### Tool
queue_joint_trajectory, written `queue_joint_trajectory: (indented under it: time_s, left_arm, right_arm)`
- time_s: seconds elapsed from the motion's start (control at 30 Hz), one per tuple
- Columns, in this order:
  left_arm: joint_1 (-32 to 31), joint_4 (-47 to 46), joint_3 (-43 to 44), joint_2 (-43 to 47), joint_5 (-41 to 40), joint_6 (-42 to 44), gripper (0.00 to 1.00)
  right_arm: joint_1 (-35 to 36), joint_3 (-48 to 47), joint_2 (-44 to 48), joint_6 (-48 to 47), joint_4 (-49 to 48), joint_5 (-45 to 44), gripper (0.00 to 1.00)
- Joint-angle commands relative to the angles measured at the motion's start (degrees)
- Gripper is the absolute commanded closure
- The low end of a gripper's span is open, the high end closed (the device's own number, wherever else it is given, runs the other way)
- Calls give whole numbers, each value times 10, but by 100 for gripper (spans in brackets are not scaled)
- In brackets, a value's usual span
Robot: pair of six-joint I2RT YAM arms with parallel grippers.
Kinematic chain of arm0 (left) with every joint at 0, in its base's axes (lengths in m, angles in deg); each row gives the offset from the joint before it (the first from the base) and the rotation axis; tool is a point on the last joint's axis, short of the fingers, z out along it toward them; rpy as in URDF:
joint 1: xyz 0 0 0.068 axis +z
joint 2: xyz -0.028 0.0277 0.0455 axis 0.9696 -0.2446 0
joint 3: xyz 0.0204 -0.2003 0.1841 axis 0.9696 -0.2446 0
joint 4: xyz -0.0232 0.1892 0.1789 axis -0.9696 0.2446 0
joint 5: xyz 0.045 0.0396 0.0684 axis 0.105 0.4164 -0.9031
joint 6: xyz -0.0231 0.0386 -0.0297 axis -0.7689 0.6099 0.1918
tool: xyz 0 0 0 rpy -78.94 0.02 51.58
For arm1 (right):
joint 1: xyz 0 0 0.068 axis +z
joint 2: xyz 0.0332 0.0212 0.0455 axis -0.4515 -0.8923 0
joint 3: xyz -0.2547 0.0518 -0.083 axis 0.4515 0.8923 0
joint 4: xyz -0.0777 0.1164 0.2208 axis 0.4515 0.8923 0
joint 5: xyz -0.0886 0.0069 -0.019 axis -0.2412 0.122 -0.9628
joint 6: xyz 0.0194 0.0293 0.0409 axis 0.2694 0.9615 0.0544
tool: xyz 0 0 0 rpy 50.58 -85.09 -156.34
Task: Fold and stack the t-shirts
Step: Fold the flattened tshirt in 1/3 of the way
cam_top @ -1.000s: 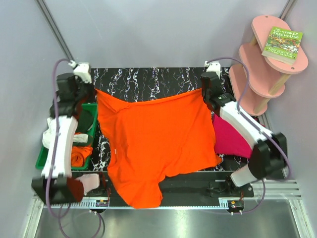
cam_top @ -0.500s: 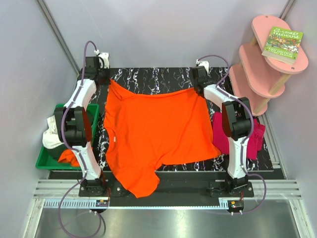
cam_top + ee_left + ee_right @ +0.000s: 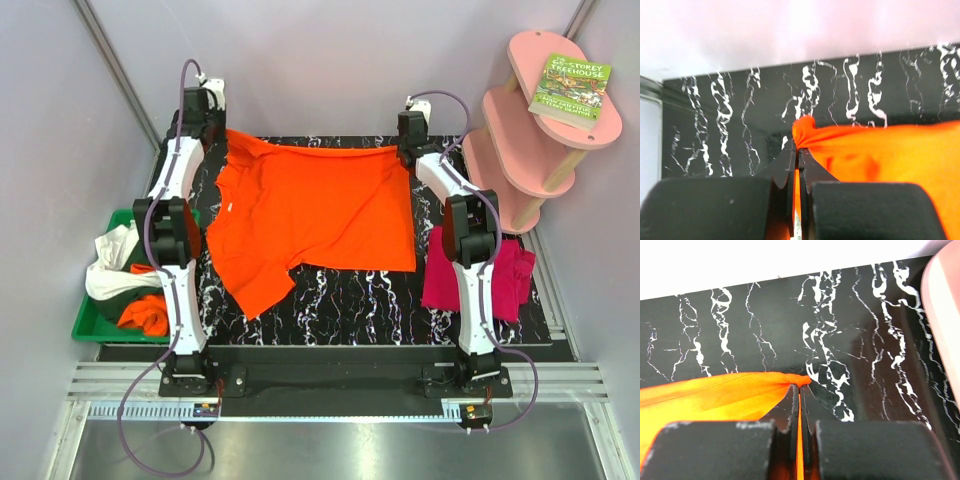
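Observation:
The bright orange t-shirt (image 3: 315, 215) lies spread over the black marbled table (image 3: 350, 300), stretched along the far edge between both grippers. My left gripper (image 3: 226, 137) is shut on its far left corner; the pinched cloth shows in the left wrist view (image 3: 804, 131). My right gripper (image 3: 404, 150) is shut on its far right corner, seen in the right wrist view (image 3: 800, 380). One sleeve (image 3: 250, 285) reaches toward the near left. A magenta-pink t-shirt (image 3: 510, 275) lies folded at the table's right edge, partly behind the right arm.
A green bin (image 3: 88, 325) left of the table holds white (image 3: 110, 270), dark green and orange (image 3: 145, 315) shirts. A pink tiered shelf (image 3: 525, 130) with a book (image 3: 570, 90) stands at the far right. Grey walls close in behind.
Both arms have reached further toward the far edge, dragging the orange shirt with them. The shirt now lies flatter on the table and no longer hangs over the near edge.

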Motion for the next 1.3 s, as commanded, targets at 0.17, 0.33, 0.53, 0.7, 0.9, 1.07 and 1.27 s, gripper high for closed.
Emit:
queue_joint_trajectory:
  time_s: [0.17,0.33,0.53,0.7,0.9,1.07,1.27]
  left_arm:
    - [-6,-22,-15,24,-28,-5,100]
    - [-6,-42,-72,60,-33,-6,100]
    - [-5,-68,-162,124,-47,-9,100]
    - [-1,-66,-216,170,-44,-19,100]
    - [2,-64,-273,228,-38,-19,100]
    - [1,-62,-327,263,-37,-15,100]
    - [-1,-75,-399,283,-38,-19,100]
  right_arm:
    - [-4,-26,-20,20,11,31,100]
    - [-5,-5,-4,24,10,29,100]
    - [-4,41,35,33,2,22,100]
    - [-4,81,70,41,0,19,100]
    - [-2,142,125,50,-5,16,100]
    - [-2,183,144,55,-12,14,100]
    - [-1,235,157,63,-22,15,100]
